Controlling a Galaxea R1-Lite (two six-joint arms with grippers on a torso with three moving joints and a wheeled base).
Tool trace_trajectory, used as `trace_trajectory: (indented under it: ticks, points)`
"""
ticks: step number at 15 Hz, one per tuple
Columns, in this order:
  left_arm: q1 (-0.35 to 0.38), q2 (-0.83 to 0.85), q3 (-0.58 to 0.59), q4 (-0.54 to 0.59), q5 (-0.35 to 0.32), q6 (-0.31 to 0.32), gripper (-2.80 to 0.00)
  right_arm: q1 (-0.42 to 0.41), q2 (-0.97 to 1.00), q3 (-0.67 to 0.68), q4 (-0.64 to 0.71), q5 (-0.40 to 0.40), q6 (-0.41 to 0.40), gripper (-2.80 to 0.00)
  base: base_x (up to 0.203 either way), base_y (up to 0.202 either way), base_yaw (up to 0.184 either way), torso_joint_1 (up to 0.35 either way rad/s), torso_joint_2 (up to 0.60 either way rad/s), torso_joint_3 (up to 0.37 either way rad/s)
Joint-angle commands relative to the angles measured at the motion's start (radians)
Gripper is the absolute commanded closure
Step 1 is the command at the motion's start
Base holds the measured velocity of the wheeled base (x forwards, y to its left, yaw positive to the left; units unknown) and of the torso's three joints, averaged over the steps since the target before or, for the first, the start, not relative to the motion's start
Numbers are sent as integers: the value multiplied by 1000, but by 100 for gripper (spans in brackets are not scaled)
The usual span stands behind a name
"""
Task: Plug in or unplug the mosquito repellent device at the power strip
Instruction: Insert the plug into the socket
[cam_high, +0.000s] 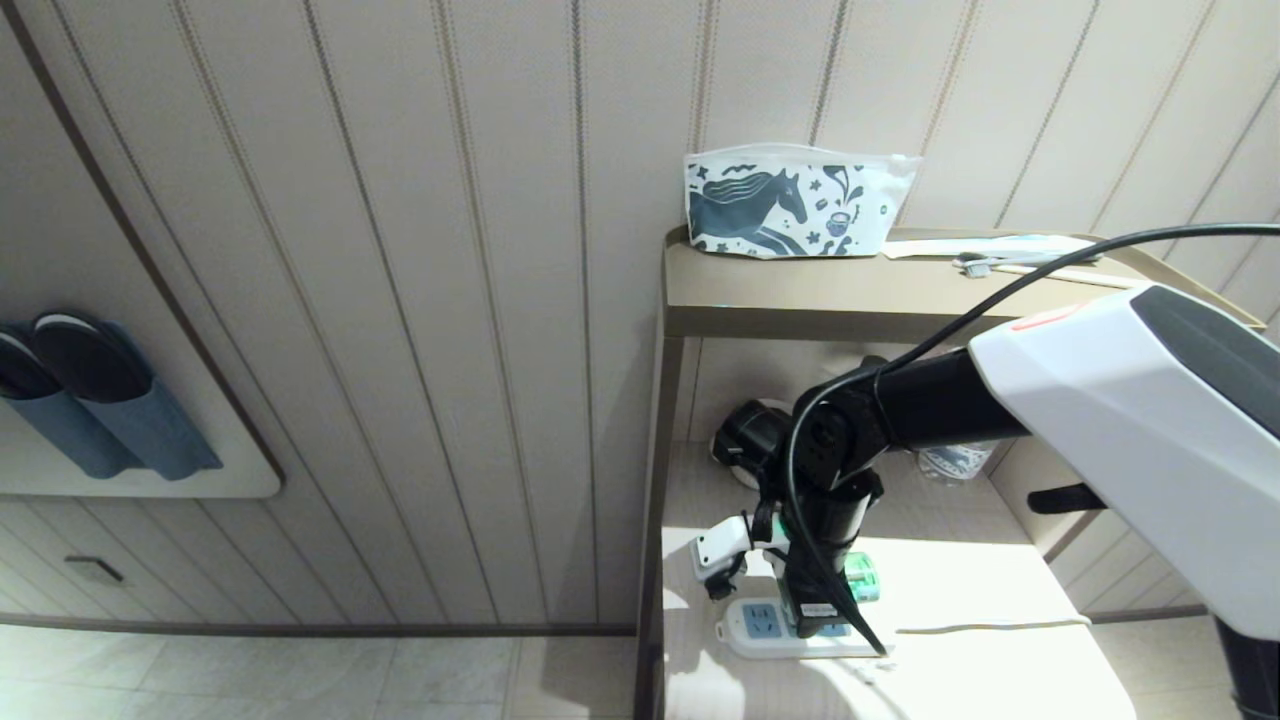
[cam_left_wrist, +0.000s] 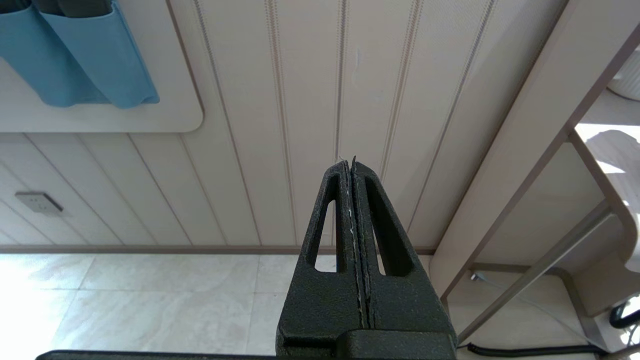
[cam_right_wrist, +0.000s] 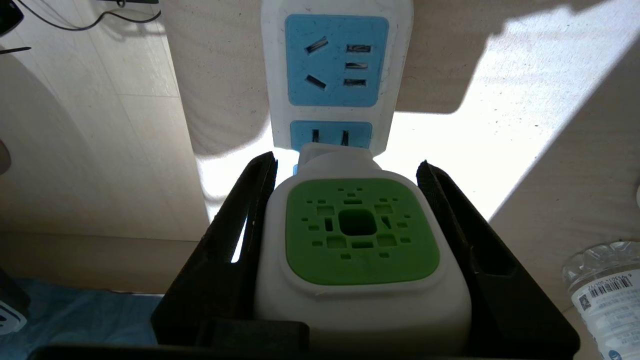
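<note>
Two black fingers of the right pincer (cam_right_wrist: 350, 250) clamp the mosquito repellent device (cam_right_wrist: 361, 250) over the power strip (cam_right_wrist: 336, 70) on the lower shelf (cam_high: 960, 570), seemingly mid-plugging or pulling, so next comes a straight, square push or pull, while the closed left pincer (cam_left_wrist: 354, 200) idles.

A: We see hard sunlight on the shelf (cam_high: 960, 580), blown out white toward 5 o'clock, with the arm's shadow sharp-edged.
B: We agree; floor (cam_left_wrist: 60, 300) glare at 8 o'clock, all 3 views crisp.
</note>
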Motion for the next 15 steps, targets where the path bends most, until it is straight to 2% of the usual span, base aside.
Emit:
trace_trajectory:
  ticks: [1,8,10,15]
  points:
    - [0,1,0,0,0,0,0,0,-1,2,3,-1,-6,0,0,0,0,0,0,0]
    - [0,1,0,0,0,0,0,-2,-3,53,-76,1,-14,0,0,0,0,0,0,0]
    - [0,0,0,0,0,0,0,-3,-2,76,-118,2,-44,0,0,0,0,0,0,0]
    - [0,1,0,0,1,0,0,-3,-9,92,-120,2,-42,0,0,0,0,0,0,0]
